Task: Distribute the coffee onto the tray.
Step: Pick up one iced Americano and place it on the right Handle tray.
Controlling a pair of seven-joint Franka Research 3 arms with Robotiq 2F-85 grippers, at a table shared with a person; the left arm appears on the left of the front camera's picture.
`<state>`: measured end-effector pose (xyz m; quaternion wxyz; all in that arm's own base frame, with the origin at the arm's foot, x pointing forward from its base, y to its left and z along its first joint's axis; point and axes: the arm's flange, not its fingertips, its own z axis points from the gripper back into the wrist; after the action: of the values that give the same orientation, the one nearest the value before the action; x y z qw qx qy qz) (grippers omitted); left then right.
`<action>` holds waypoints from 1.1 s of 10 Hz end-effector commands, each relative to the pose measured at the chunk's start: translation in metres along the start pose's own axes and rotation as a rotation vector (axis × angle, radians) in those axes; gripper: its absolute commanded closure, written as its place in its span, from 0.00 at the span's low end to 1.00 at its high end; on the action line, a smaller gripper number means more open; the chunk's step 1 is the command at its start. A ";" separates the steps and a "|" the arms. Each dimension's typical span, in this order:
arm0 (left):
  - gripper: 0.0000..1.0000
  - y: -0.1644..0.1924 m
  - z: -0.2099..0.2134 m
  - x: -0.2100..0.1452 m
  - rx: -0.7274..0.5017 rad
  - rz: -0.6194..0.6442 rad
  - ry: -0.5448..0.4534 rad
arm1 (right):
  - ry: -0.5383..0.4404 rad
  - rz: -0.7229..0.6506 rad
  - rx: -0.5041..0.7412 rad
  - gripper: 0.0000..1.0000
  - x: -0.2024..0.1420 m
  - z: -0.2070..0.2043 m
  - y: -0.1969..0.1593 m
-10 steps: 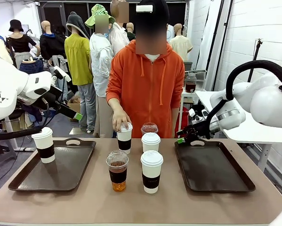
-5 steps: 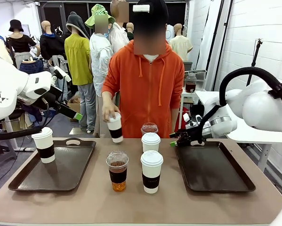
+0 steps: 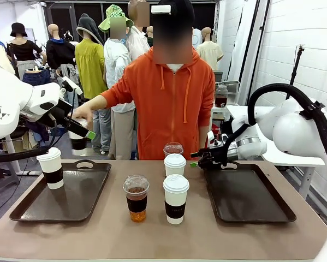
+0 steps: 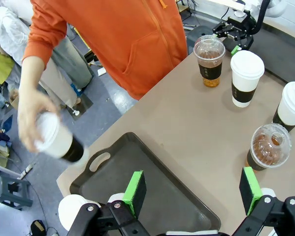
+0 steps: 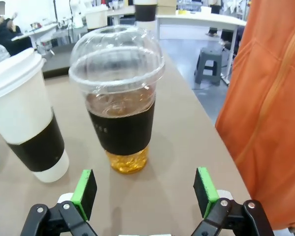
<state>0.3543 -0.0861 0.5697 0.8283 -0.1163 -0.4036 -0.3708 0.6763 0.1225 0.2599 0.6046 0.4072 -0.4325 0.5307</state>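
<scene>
1. Left tray (image 3: 70,196): one white lidded paper cup (image 3: 51,168) stands upright at its left end.

2. Above that tray's far edge, the person's hand (image 3: 82,114) grips a second white cup (image 3: 78,143) from the lid end. It looks tilted in the left wrist view. It hangs just beside the left gripper (image 4: 192,191), whose jaws stand wide apart and hold nothing.

3. Table centre: four cups stand upright and apart, namely the near dome-lidded cup (image 3: 136,197), the near white cup (image 3: 176,198), the far white cup (image 3: 174,165) and the far dome-lidded cup (image 3: 173,149).

4. Right gripper (image 5: 146,192): jaws spread wide and empty. They are levelled at the far dome-lidded cup, near it but not touching. The right tray (image 3: 245,191) lies just to its right.

Handling, as judged: the paper walls are soft and would dent under a hard squeeze. The clear plastic is slick and thin, and the amber drink would slosh. The dark sleeve is the sound place to take hold on either type, as it is firmer and less slippery. The lids look press-fitted and should not be trusted to carry weight. Cups should be kept upright throughout.
</scene>
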 end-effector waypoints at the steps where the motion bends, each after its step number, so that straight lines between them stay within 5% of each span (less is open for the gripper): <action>1: 0.00 0.000 0.000 0.000 -0.009 0.001 -0.004 | -0.037 0.023 -0.002 0.00 0.001 -0.012 -0.014; 11: 0.00 0.000 0.000 0.000 -0.009 0.001 -0.004 | -0.087 -0.002 0.111 0.00 0.009 -0.045 -0.018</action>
<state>0.3543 -0.0861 0.5697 0.8283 -0.1163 -0.4036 -0.3708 0.6915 0.1634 0.2518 0.5631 0.4504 -0.4345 0.5397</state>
